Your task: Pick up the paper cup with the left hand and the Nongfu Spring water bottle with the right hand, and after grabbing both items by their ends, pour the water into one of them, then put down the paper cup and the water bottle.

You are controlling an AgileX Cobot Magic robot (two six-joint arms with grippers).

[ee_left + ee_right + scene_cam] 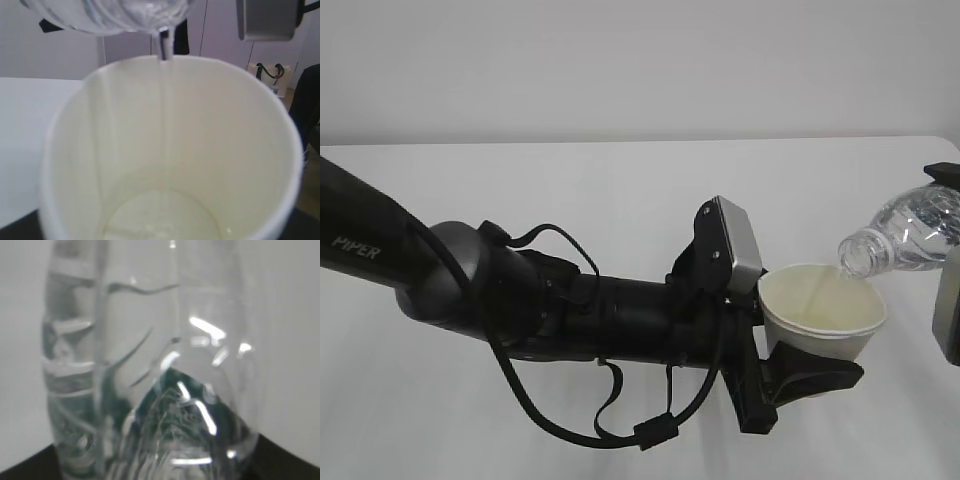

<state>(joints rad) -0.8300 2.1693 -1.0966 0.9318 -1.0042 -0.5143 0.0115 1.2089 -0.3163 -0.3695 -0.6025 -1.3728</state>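
The white paper cup (822, 312) hangs upright above the table, and my left gripper (807, 368) is shut on its lower part, black fingers (825, 378) under and beside it. From the right edge the clear Nongfu Spring water bottle (910, 235) tilts mouth-down over the cup's far rim. A thin stream of water (165, 47) falls into the cup (170, 150) and a little water (160, 220) lies at its bottom. The right wrist view is filled by the bottle (150, 365), held between my right gripper's dark fingers (285, 462). Its grey block (950, 310) shows at the exterior view's edge.
My left arm (470, 280), marked PIPER, lies across the white table (570, 190) with looped cables (620, 425) hanging under it. A plain wall stands behind. In the left wrist view a bag (270, 75) sits on the floor beyond the table's end.
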